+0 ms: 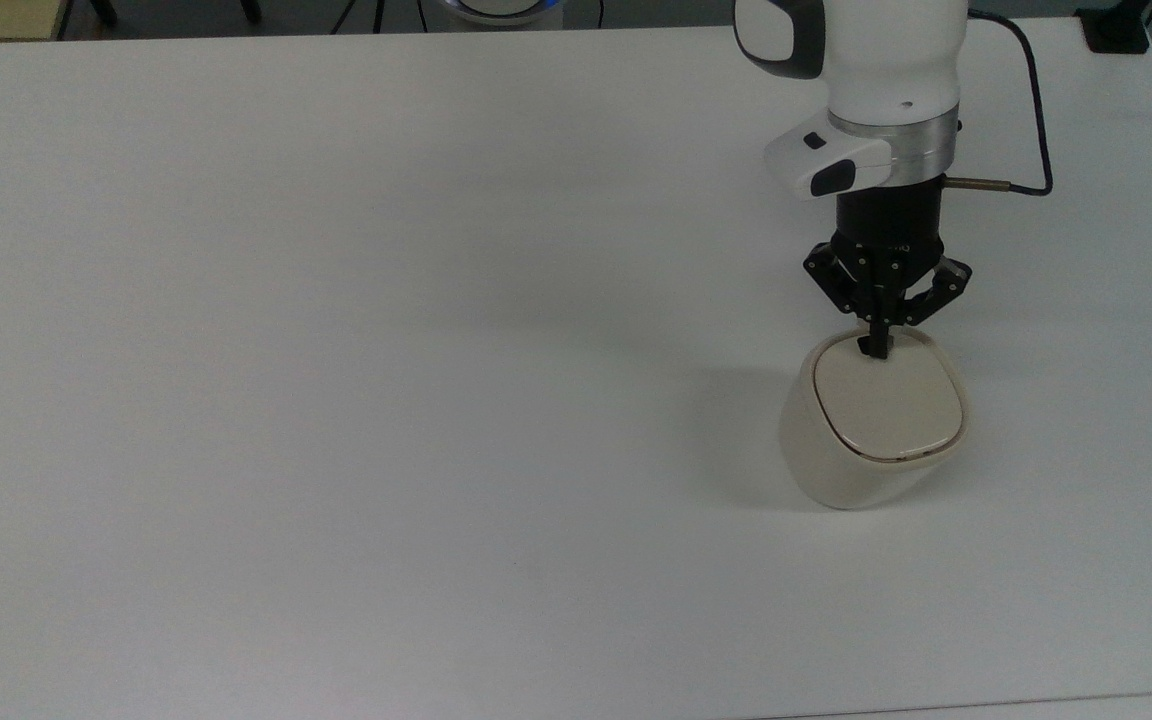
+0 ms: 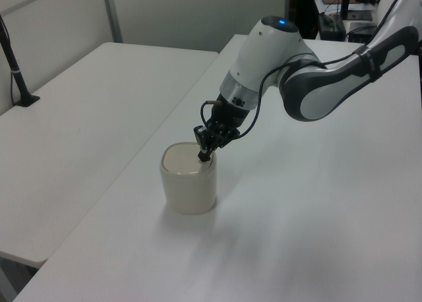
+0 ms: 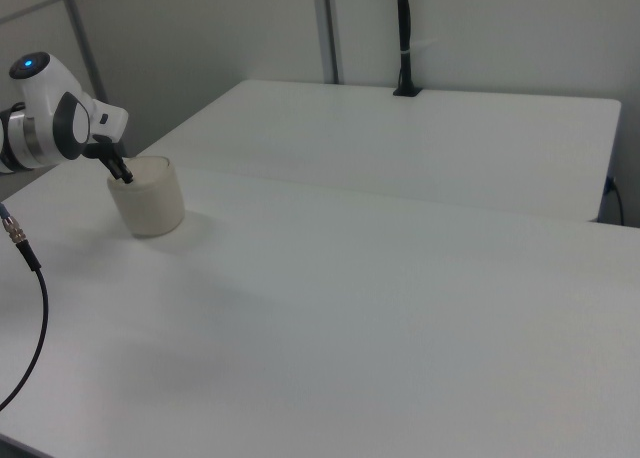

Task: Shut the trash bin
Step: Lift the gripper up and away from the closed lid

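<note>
White arm [image 1: 886, 60], black tool [image 1: 876, 345], black cable [image 1: 1031, 110]

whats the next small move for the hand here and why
Probably lift straight up off the lid. In the top view the lid lies flat and flush in the trash bin rim, with no tan gap showing, and the shut hand tip rests at its far edge, so nothing seems left to press.

Hidden / cut off
Top view: arm [image 1: 866, 70] cut by top edge; gripper [image 1: 876, 350] tips cover trash bin [image 1: 871, 440] lid's far edge, so tab unseen. Right view: arm cut at the right view's left edge, fingertips too small to read.
</note>
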